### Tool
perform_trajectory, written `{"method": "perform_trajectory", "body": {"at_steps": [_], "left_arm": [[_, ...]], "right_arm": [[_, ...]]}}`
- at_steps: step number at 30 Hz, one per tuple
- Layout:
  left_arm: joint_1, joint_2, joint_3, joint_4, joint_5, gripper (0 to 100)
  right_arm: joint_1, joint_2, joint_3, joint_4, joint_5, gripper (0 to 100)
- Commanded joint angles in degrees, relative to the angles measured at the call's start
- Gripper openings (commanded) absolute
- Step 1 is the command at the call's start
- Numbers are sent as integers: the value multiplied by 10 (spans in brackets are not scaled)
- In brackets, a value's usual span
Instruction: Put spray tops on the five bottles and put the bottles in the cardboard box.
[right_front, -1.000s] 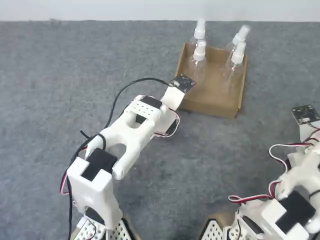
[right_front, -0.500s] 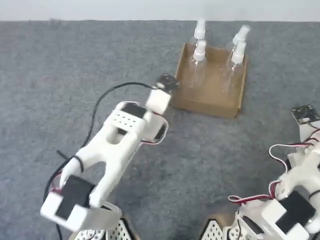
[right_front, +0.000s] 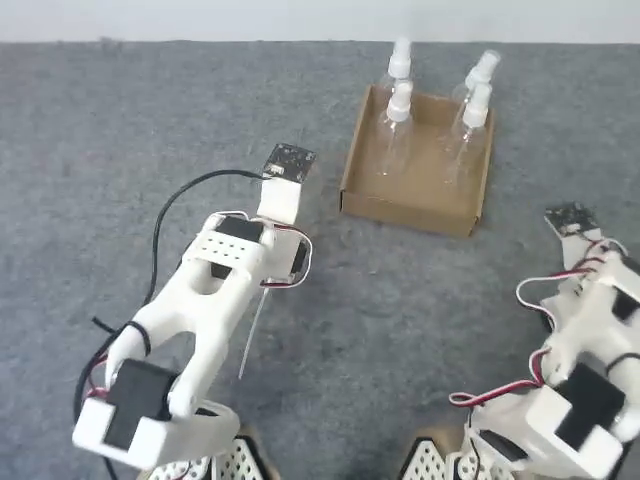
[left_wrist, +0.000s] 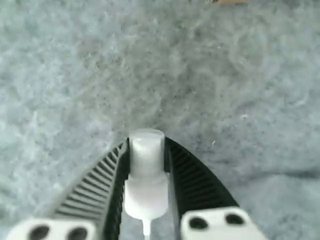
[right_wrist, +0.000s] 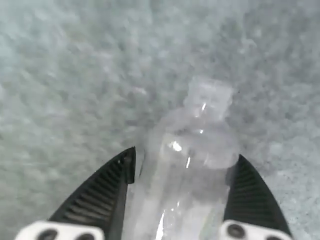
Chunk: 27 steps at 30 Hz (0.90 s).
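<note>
left gripper (left_wrist: 145, 144) clamped tight on a spray top (left_wrist: 146, 175), above the grey carpet (left_wrist: 240, 75). right gripper (right_wrist: 185, 156) part open around an uncapped bottle (right_wrist: 200, 130). far back, four capped bottles (right_front: 397, 125) stand in the cardboard box (right_front: 405, 215).

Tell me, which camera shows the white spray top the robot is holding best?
The left wrist view: the spray top sits close up, pinched in the left gripper. The high view shows its thin tube hanging under that arm. The right wrist view looks at a topless bottle in the right gripper.
</note>
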Motion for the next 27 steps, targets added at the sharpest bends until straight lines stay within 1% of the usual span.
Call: {"method": "perform_trajectory", "body": {"at_steps": [1,5,8,11,15,20,24,27], "left_arm": [[-5,-38,-3,-13,5,119],[-19,-42,-7,-13,9,185],[-42,-44,-12,-13,31,209],[-64,-44,-25,-10,37,223],[-84,-44,-25,-12,37,224],[-92,-42,-22,-12,37,224],[-92,-39,-22,-12,36,224],[-92,-39,-22,-12,36,224]], "right_arm": [[-29,-10,-76,49,-38,225],[-61,-10,-136,95,-82,226],[-94,-10,-197,136,-125,227],[-148,-10,-258,167,-185,227],[-233,-10,-323,167,-263,227],[-314,-10,-318,78,-328,228],[-345,-10,-254,-51,-355,229],[-349,-8,-200,-165,-381,231]]}}
